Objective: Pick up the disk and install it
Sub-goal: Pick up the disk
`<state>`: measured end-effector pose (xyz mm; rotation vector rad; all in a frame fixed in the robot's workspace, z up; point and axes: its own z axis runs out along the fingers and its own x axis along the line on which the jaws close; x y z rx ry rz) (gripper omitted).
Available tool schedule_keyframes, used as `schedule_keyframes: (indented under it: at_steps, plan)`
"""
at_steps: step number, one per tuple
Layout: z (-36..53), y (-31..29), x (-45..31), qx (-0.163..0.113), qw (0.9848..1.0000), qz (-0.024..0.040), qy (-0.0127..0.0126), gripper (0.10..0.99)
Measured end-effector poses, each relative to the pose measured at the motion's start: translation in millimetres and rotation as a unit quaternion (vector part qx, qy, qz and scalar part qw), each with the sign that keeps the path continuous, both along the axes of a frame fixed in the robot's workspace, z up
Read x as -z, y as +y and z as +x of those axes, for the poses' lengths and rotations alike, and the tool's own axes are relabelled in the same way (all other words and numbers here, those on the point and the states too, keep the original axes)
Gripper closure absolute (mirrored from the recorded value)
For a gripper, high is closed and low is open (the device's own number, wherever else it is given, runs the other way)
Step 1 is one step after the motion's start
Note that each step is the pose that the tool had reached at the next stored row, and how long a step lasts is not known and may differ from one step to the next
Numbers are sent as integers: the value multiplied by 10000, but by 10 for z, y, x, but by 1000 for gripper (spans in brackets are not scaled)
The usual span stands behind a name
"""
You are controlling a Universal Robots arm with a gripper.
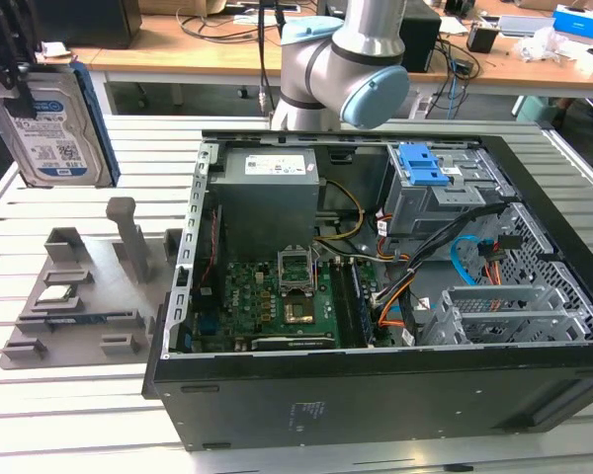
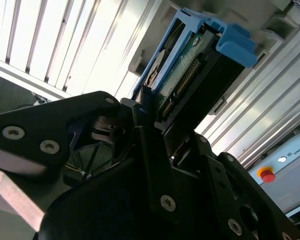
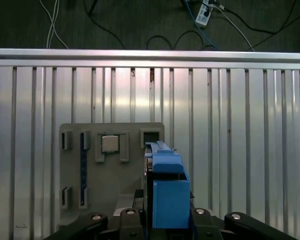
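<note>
One firm pinch on the disk point(image 1: 59, 123), sandwiched between the gripper point(image 2: 160, 125) jaws, hoisted above the grey fixture point(image 1: 89, 296) (beside the open case point(image 1: 376, 395)); jaw tips buried behind it, hard to trace

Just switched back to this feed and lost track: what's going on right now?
The gripper is clamped on the disk, holding it upright in the air above the grey fixture tray, at the exterior view's left. The disk is not yet in the open computer case; the drive cage with the blue latch sits toward the exterior view's right. A small chip lies in the tray.
</note>
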<state>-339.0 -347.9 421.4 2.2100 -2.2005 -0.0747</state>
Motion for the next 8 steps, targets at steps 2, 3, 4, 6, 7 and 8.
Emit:
schedule_keyframes:
  at_steps: [2,3,4,6,7,8]
  plan:
    - [2,0,-32,0,10000,0,1,722]
    - [2,0,-51,0,10000,0,1,722]
    - [3,0,-68,0,10000,0,2,722]
    - [4,0,-98,0,10000,0,2,722]
    - [6,0,-117,0,10000,0,3,722]
    - [6,0,-129,0,10000,0,3,722]
